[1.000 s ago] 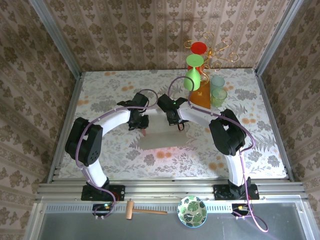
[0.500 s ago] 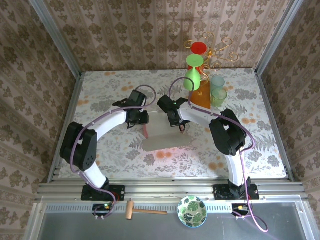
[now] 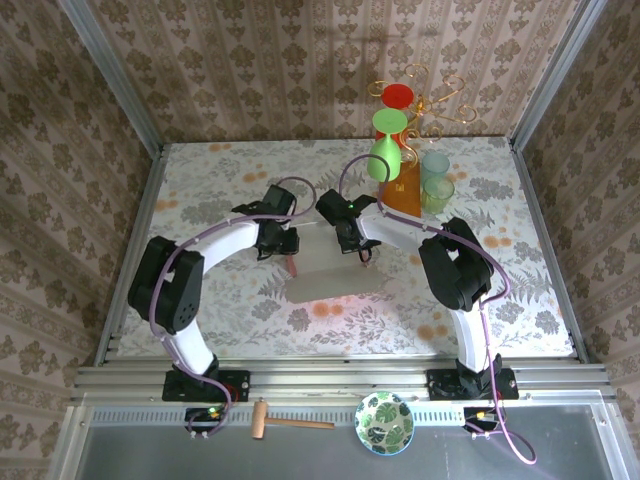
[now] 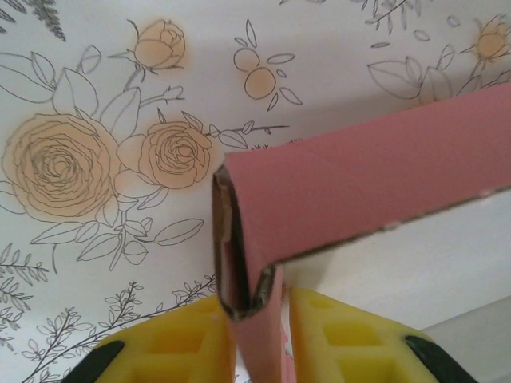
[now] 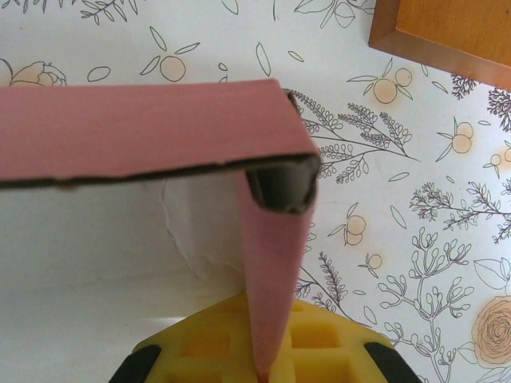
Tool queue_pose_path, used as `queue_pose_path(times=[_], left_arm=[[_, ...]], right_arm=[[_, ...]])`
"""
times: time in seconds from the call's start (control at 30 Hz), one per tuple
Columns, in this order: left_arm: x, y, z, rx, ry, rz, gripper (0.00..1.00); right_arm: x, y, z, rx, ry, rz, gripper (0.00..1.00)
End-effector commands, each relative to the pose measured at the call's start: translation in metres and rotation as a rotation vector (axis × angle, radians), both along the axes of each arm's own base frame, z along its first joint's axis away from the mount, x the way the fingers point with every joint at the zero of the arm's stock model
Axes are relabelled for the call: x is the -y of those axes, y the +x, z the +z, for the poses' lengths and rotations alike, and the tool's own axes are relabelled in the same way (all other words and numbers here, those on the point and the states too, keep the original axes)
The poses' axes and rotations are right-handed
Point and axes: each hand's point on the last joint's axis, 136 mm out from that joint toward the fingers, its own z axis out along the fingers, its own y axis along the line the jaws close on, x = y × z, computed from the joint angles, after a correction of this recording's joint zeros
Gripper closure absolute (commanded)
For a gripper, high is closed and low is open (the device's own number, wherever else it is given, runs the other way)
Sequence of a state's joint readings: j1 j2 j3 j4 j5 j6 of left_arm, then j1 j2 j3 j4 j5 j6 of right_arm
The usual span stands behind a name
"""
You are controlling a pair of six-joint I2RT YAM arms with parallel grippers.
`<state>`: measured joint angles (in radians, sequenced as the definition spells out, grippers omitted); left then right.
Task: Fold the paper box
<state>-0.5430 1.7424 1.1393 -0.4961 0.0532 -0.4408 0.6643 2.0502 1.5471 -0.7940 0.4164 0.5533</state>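
Paper box point(image 3: 335, 282): right jaws clamped on wall; left jaws astride wall, grip unclear.

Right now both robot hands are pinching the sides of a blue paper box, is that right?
Not quite: the paper box is pink, not blue; the right wrist view shows it plainly. And only the right gripper pinches a side wall of it; the left gripper is still closing on the other.

We see the left arm point(image 3: 225, 245) and right arm point(image 3: 400, 232): white links, black joints, looping mauve cables point(image 3: 290, 181), yellow finger pads point(image 4: 188, 343).
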Motion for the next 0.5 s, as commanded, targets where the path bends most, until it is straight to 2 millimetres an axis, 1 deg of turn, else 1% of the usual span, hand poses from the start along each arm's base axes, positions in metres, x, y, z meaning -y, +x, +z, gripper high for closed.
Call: queue_pose_path(times=[0.0, 0.03, 0.27, 0.4, 0.47], left_arm=[[0.0, 0.004, 0.0, 0.017, 0.037, -0.021, 0.83], [0.0, 0.005, 0.001, 0.027, 0.043, -0.022, 0.86], [-0.01, 0.005, 0.001, 0.035, 0.117, -0.002, 0.96], [-0.018, 0.004, -0.002, 0.036, 0.18, 0.029, 1.0], [-0.023, 0.003, -0.005, 0.033, 0.221, 0.049, 1.0]], right_arm=[[0.01, -0.007, 0.005, -0.023, -0.033, -0.001, 1.0], [0.01, -0.007, 0.005, -0.022, -0.033, -0.001, 1.0], [0.012, -0.008, 0.004, -0.026, -0.043, -0.004, 1.0], [0.014, -0.009, 0.006, -0.023, -0.047, -0.018, 1.0], [0.014, -0.01, 0.005, -0.025, -0.048, -0.027, 1.0]])
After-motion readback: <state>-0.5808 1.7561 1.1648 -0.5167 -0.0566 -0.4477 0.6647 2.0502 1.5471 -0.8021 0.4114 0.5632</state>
